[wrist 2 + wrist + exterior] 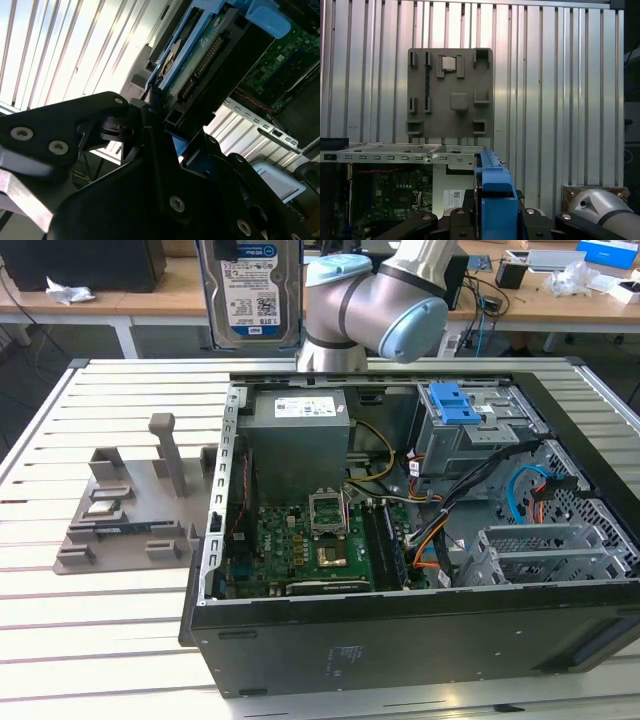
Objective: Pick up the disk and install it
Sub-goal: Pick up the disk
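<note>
Clamping the flat silver blue-framed hard disk by one end above the open black computer case, the black gripper is risking it tilting and snagging cables.

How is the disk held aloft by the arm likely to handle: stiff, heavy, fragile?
Probably stiff: the disk stands upright in the end effector without sagging. Likely dense for its size, given its metal body. Its exposed circuit board suggests fragility. The smooth blue carrier frame may slip.
</note>
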